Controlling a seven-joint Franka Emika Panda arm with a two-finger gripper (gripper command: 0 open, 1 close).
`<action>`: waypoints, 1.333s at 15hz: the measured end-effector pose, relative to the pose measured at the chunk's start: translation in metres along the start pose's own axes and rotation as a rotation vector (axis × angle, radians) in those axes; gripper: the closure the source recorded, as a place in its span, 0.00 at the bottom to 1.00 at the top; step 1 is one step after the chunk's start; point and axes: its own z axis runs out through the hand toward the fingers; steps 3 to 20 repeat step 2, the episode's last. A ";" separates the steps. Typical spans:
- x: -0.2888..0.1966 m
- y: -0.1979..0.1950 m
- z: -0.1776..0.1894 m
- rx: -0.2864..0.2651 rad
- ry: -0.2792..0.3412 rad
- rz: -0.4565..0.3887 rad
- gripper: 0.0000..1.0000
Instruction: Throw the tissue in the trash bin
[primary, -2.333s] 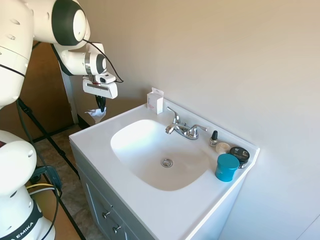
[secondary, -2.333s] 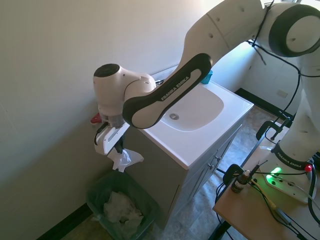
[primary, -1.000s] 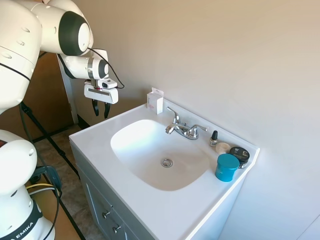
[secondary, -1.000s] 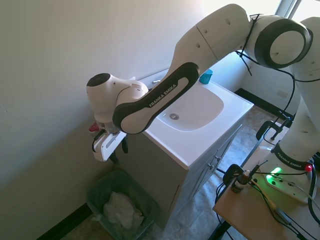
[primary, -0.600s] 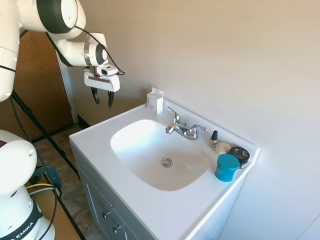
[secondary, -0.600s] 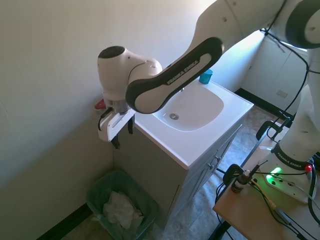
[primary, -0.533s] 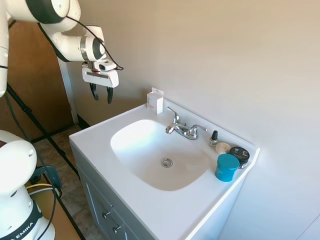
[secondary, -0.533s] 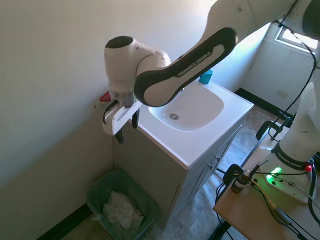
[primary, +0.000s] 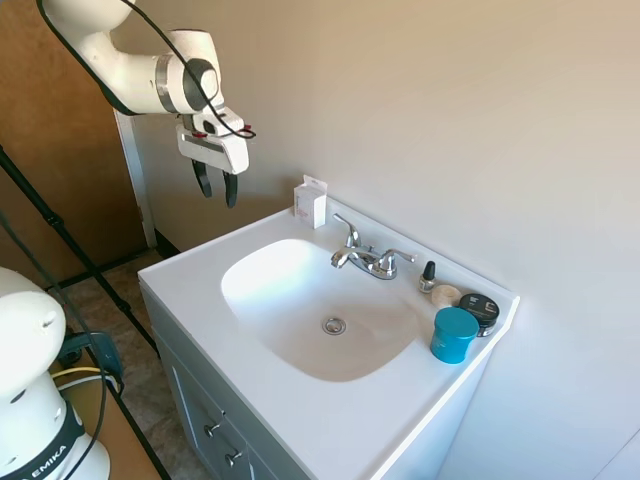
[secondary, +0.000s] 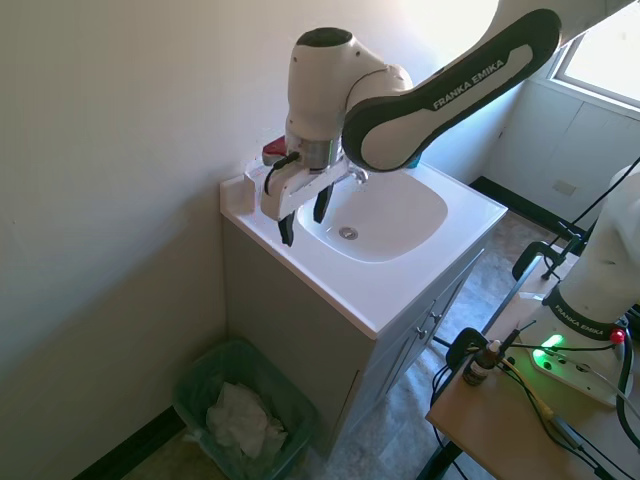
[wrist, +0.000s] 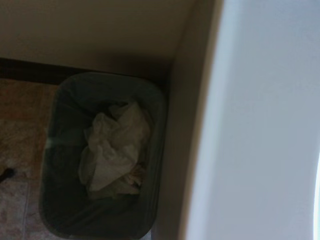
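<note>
Crumpled white tissue (secondary: 243, 420) lies inside the green trash bin (secondary: 297, 416) on the floor beside the vanity. The wrist view also looks down on the tissue (wrist: 115, 149) in the bin (wrist: 60, 210). My gripper (secondary: 303, 217) hangs open and empty above the left end of the white countertop (secondary: 400, 295). In the first exterior view the gripper (primary: 217, 190) is in the air to the left of the small white box, fingers pointing down.
A small white box with pink marks (primary: 310, 201) stands at the back of the counter. A chrome faucet (primary: 368, 258), a small dark bottle (primary: 428, 274), a black jar (primary: 482, 310) and a teal cup (primary: 454, 334) line the sink's far side.
The gripper let go of the tissue over the bin, and the tissue now lies inside it. The open gripper then rose and swung over the counter's left end.
</note>
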 end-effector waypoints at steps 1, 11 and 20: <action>0.007 0.005 0.001 0.002 -0.005 0.022 0.00; 0.012 0.008 0.001 0.002 -0.010 0.039 0.00; 0.012 0.008 0.001 0.002 -0.010 0.039 0.00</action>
